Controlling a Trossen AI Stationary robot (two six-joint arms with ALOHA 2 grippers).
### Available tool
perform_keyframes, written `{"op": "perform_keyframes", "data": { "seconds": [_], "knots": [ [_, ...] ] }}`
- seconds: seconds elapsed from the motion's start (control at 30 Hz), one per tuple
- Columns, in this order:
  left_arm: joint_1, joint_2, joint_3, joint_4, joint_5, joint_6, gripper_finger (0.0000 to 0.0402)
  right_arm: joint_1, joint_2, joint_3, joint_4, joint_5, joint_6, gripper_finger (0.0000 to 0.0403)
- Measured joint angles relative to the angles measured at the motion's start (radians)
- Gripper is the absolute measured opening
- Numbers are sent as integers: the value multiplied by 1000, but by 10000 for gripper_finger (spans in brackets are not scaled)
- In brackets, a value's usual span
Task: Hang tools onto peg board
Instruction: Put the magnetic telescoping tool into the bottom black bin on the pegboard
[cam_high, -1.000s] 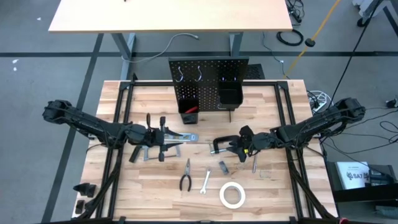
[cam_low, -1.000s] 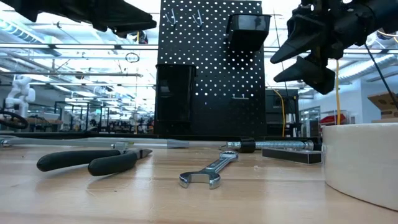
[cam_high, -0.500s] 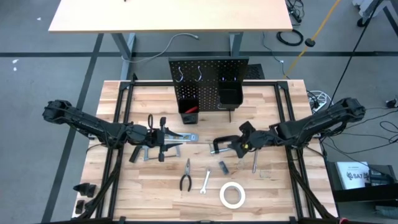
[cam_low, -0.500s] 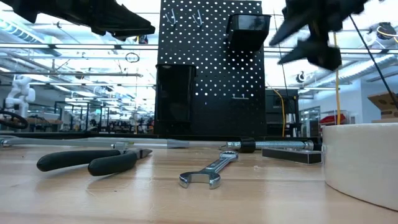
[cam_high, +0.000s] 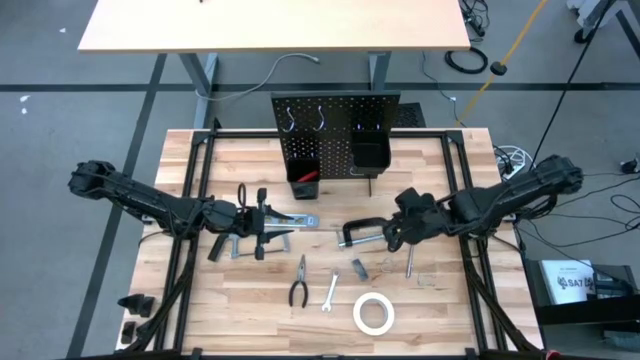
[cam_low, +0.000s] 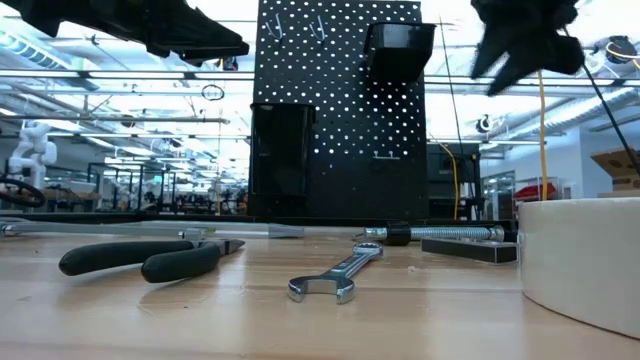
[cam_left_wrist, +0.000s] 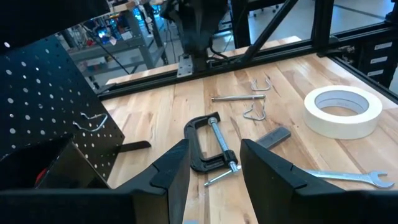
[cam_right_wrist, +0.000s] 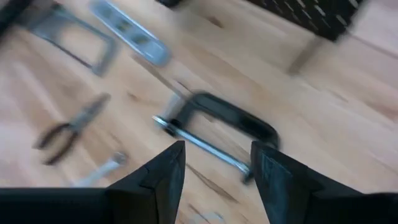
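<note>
My right gripper hangs open above the black C-clamp, which lies flat on the tabletop; in the high view the gripper is over the clamp's right end. My left gripper stands open and raised at the table's left, over the silver level and the grey hacksaw. Pliers, a wrench and a white tape roll lie near the front. The black peg board stands upright at the far edge, with a red-handled tool in its left bin.
Small metal bits, a thin rod and bent wire hooks lie right of the clamp. Black frame rails run along both table sides. In the low view the tape roll stands close at the right.
My right gripper has risen from just above the C-clamp, drawn back a little toward the table's right, and tipped to point more steeply down. Its fingers stay apart. The clamp has stayed flat on the table.
</note>
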Motion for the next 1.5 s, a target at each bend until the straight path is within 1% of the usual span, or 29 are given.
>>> {"op": "perform_keyframes", "data": {
  "seconds": [0.1, 0.2, 0.47, 0.7, 0.8, 0.97, 1.07, 1.33, 1.5],
  "knots": [
    [0, 0, 0, 0, 0, 0, 145, 8, 36, 0, -42, -3, 73, 176],
    [0, 0, 0, 0, 0, 0, 145, 11, 75, 0, -43, -20, 104, 176],
    [0, 0, 0, -3, 0, 0, 145, 11, 177, 15, -60, -126, 147, 176],
    [0, 0, 0, -7, 0, 0, 145, 28, 238, 89, -94, -109, 177, 176],
    [0, 0, 0, -9, 0, 0, 145, 42, 279, 90, -106, -139, 225, 176],
    [0, 0, 0, -37, 0, 0, 145, 67, 342, 90, -221, -201, 351, 176],
    [0, 0, 0, -34, 0, 0, 145, 84, 366, 90, -256, -231, 400, 176],
    [0, 0, 0, -33, 0, -1, 145, 116, 421, 76, -258, -320, 412, 176],
    [0, 0, 0, -33, 0, -1, 145, 148, 429, 76, -256, -361, 397, 176]
  ]
}}
